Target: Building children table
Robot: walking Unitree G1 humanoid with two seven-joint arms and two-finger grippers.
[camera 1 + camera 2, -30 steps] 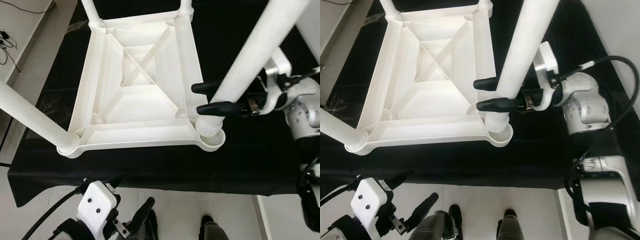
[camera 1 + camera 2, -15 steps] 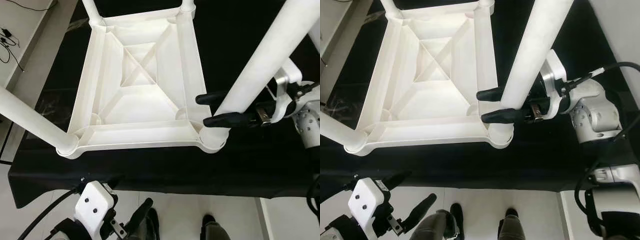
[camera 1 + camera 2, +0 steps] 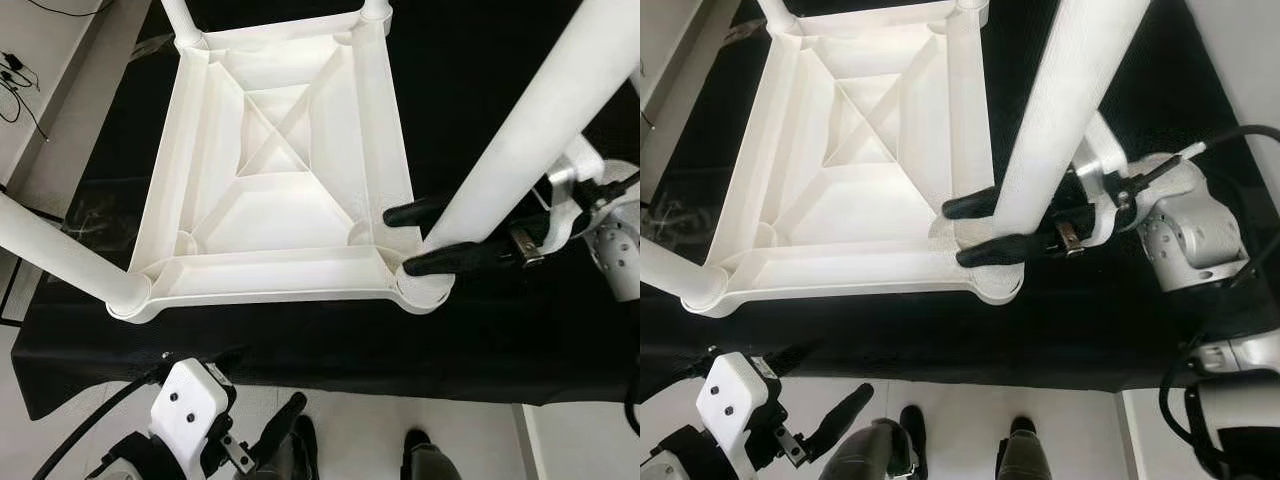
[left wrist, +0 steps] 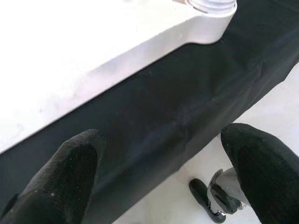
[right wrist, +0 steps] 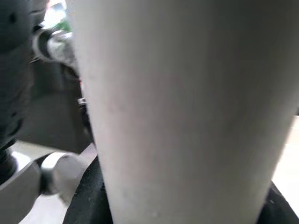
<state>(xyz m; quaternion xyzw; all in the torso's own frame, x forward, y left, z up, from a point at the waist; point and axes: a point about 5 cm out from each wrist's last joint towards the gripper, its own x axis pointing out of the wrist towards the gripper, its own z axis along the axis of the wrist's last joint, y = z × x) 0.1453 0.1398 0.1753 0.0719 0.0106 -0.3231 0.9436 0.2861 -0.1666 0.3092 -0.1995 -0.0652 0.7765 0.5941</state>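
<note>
The white tabletop lay upside down on the black-draped counter, ribbed underside up so its corner sockets faced the robot. The right gripper pinched the 4th leg just above its foot, holding it upright over the near right socket, probably for seating or screwing it in. The left gripper hung low beside the counter, fingers spread, idle.

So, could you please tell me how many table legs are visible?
4: the near-right leg, held by the right tool; the near-left leg; the far-left leg; the far-right leg.
</note>
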